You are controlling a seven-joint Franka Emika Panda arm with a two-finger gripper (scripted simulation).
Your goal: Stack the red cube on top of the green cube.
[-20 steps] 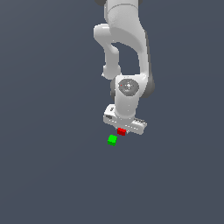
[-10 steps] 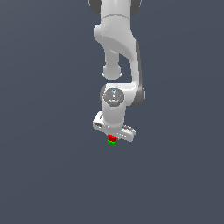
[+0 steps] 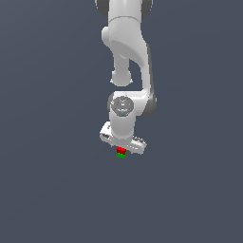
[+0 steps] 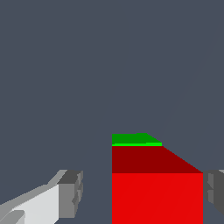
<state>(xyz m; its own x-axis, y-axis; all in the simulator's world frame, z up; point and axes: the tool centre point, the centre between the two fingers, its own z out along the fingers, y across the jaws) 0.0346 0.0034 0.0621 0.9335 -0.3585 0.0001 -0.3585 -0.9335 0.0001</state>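
Observation:
The red cube (image 3: 120,150) sits directly on top of the green cube (image 3: 121,155), just below the gripper (image 3: 121,149) in the exterior view. In the wrist view the red cube (image 4: 157,192) is between the fingers, and a thin strip of the green cube (image 4: 133,139) shows past its far edge. The gripper (image 4: 143,192) is open. One grey fingertip (image 4: 72,192) stands clearly apart from the red cube's side. The other fingertip (image 4: 215,192) is very near the opposite side; whether it touches I cannot tell.
The white arm (image 3: 127,57) hangs straight down over the cubes above a plain dark grey floor (image 3: 47,190). No other objects are in view.
The gripper carried the red cube towards the exterior view's left and down onto the green cube. Its fingers now stand apart from the red cube.

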